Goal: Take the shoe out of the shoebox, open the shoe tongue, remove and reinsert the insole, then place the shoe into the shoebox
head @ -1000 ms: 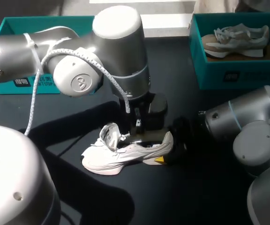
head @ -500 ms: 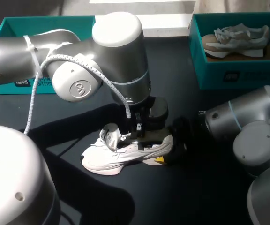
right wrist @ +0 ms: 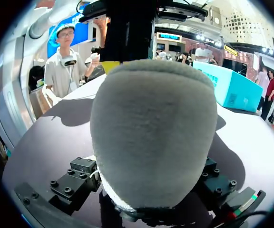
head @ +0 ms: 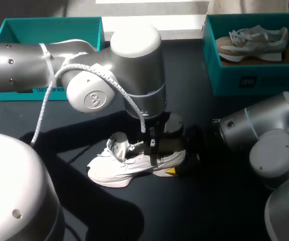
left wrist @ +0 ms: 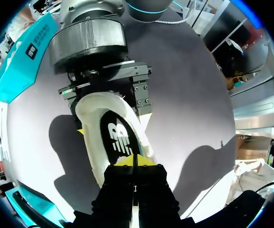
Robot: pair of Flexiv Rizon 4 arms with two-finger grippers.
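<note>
Shoe: the white shoe [head: 119, 168] lies on its sole on the black table [head: 209, 211], just toward 6 o'clock of centre in the head view, with its toe to 8 o'clock and its heel to 3 o'clock.
Boxes: a teal shoebox [head: 49, 22] sits at 10 o'clock, and a second box [head: 255, 80] at 2 o'clock holds another shoe [head: 255, 42].
Right gripper: the right gripper [head: 178, 159] clamps the padded heel from both sides.
Left gripper: the left gripper [left wrist: 134, 160] points down into the shoe's mouth with its fingers pressed together over the fore end of the dark insole [left wrist: 118, 137]. Whether an edge of the insole is nipped between them does not show.
Handling: the shoe is probably light, with a soft upper that buckles if squeezed. The firmer heel counter is the sound place to steady it, as it is held now. The insole should be thin and floppy, so it is best pinched at one edge and peeled out along its length.
Since a second ago: the left arm [head: 134, 75] has swung toward 3 o'clock and sunk, so its gripper now hides the heel collar and more of the 10 o'clock box shows. The shoe and the right gripper have kept their places.
</note>
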